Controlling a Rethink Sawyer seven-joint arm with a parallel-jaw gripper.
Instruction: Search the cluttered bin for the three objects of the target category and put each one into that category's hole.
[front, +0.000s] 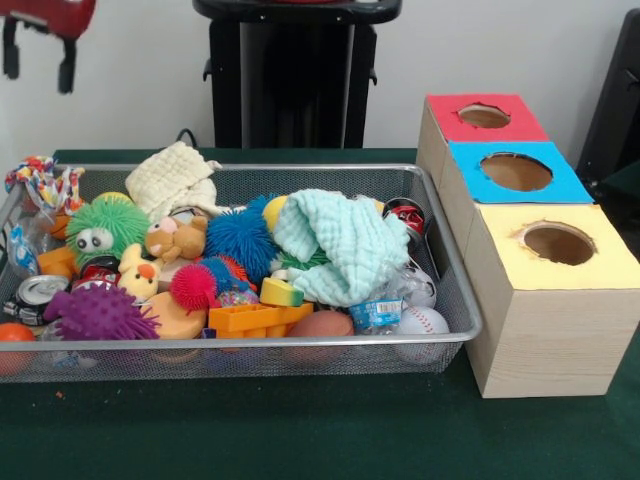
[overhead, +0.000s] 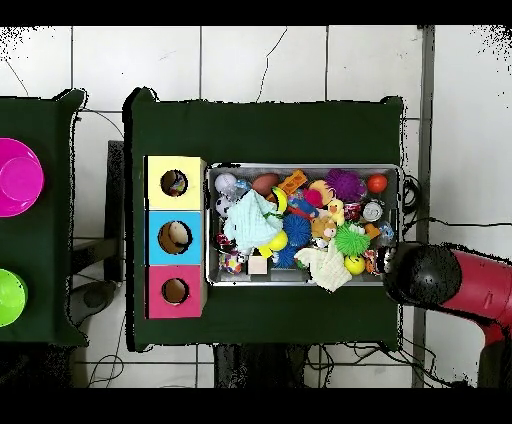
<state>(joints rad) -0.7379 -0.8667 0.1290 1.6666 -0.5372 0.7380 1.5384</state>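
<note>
The wire-mesh bin (front: 300, 345) is full of toys; it also shows in the overhead view (overhead: 300, 168). The mint-green waffle cloth (front: 340, 245) lies on top at the bin's right half, toward the boxes (overhead: 250, 222). The cream waffle cloth (front: 175, 178) hangs over the far rim (overhead: 325, 268). I cannot make out the dotted white cloth. The yellow-topped hole (front: 558, 243) is in the nearest box (overhead: 174, 183). My gripper (front: 38, 60) hangs high above the bin's far left corner, open and empty. In the overhead view only the arm (overhead: 440, 278) shows.
The blue-topped hole (front: 516, 172) and red-topped hole (front: 484, 116) sit behind the yellow one. Spiky balls, plush animals, cans, blocks and a baseball (front: 425, 322) crowd the bin. A pink bowl (overhead: 18, 177) and a green bowl (overhead: 10, 297) stand on a side table.
</note>
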